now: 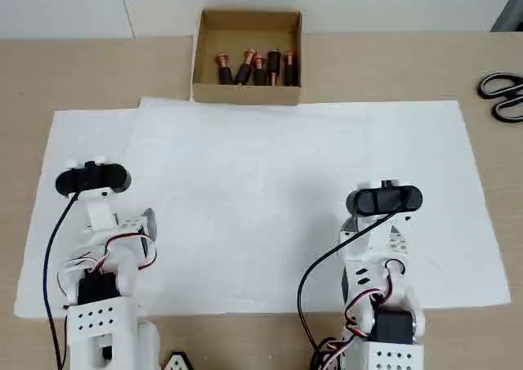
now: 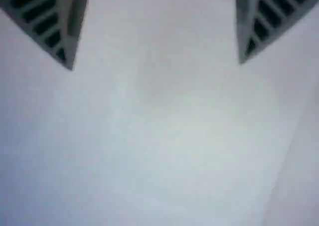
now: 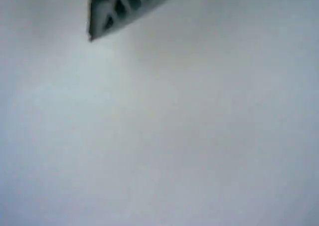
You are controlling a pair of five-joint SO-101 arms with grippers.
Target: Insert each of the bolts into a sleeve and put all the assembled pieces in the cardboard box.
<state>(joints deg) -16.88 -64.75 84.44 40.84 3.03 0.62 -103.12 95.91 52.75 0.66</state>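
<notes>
**All five pieces in the box, both arms parked low**

I read the high view as a clock face. The cardboard box sits at 12 o'clock on the table, touching the far edge of the white sheet. Inside it I count five assembled pieces, black sleeves with copper-coloured bolt heads. They lie in a row, close together, along the box's 6 o'clock wall, heads toward 12.

The left arm is at 7 o'clock and the right arm at 5 o'clock. Both are over the near part of the sheet, well apart from the box.

In its wrist view the left gripper is spread wide with nothing between the jaws, just bare sheet below. For the right gripper I cannot tell how far apart it stands or whether it has hold of anything. It hangs over plain sheet.

The scissors lie at 2 o'clock on the bare table, off the sheet.
</notes>
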